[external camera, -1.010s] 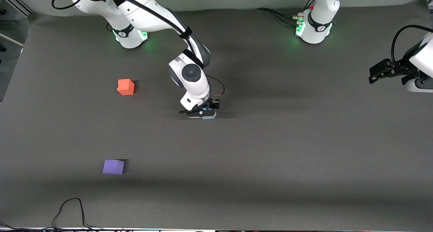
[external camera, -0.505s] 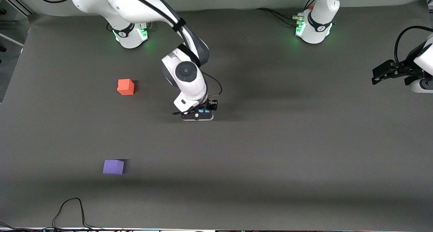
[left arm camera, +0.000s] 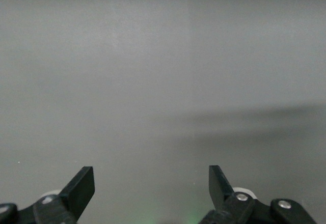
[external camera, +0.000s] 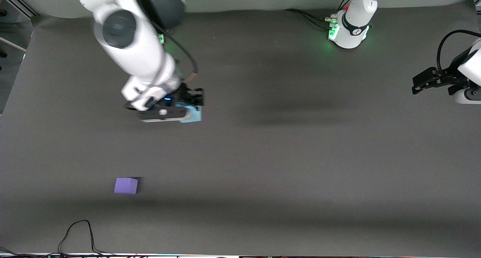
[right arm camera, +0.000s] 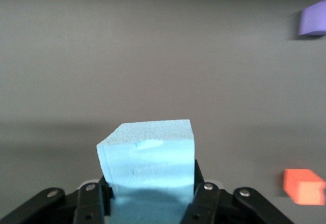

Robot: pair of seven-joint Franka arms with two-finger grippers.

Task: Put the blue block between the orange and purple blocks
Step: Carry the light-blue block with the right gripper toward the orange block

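My right gripper (external camera: 186,112) is shut on the light blue block (external camera: 193,115) and holds it up in the air over the dark mat. In the right wrist view the blue block (right arm camera: 148,158) sits between the black fingers (right arm camera: 202,196). The purple block (external camera: 126,185) lies on the mat near the front camera, toward the right arm's end; it also shows in the right wrist view (right arm camera: 312,19). The orange block (right arm camera: 304,186) shows only in the right wrist view; the right arm hides it in the front view. My left gripper (external camera: 422,82) waits open and empty at the left arm's end (left arm camera: 151,188).
A dark grey mat (external camera: 300,156) covers the table. A black cable (external camera: 79,231) loops on the mat's edge nearest the front camera. Cables (external camera: 310,16) run to the left arm's base.
My right arm has risen with the blue block off the mat and swung toward the right arm's end, now covering the orange block. The left arm has barely moved.
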